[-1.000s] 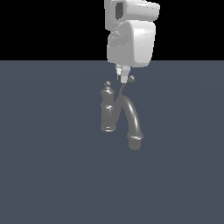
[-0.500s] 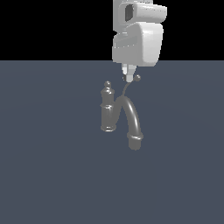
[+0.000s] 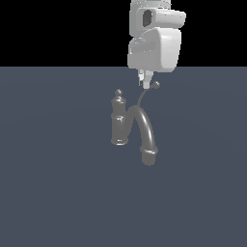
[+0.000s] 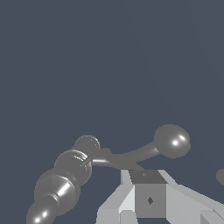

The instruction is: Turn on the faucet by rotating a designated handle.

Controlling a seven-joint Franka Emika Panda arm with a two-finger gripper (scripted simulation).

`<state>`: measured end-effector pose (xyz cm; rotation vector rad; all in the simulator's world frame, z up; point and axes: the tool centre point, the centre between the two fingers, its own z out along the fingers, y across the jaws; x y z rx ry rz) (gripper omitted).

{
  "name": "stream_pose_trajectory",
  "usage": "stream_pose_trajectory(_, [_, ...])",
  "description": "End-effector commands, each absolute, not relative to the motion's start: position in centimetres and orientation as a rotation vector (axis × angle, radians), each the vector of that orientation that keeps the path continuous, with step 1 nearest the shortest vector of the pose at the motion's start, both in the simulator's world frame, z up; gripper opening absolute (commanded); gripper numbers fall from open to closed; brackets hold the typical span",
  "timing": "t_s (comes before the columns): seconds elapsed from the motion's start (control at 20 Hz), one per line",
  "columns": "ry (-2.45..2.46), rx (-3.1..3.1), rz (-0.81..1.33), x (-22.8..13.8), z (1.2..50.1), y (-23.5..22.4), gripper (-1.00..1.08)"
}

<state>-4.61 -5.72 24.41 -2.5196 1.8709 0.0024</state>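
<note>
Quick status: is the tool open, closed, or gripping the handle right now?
Tool: cannot be told whether open or closed. Fingertips sit right beside the handle, near its ball tip, with no visible grip on it.

A flat, dark slate-blue floor (image 3: 53, 193) spreads across the whole lower part of the room, plain and even in tone, with no marks or seams that can be made out. From nine o'clock to three o'clock it meets a straight horizon. Above that line, toward twelve o'clock, hangs a solid black backdrop (image 3: 58, 29), featureless all the way across.
</note>
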Motion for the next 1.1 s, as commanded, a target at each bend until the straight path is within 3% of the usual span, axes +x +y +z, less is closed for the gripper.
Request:
stream_pose_trajectory(0.0, [1.893, -2.504, -0.001, -4.0, 24.3, -7.0, -1.0])
stream_pose_trajectory(1.05, [1.913, -2.491, 0.0, 0.6, 24.2, -10.5, -1.0])
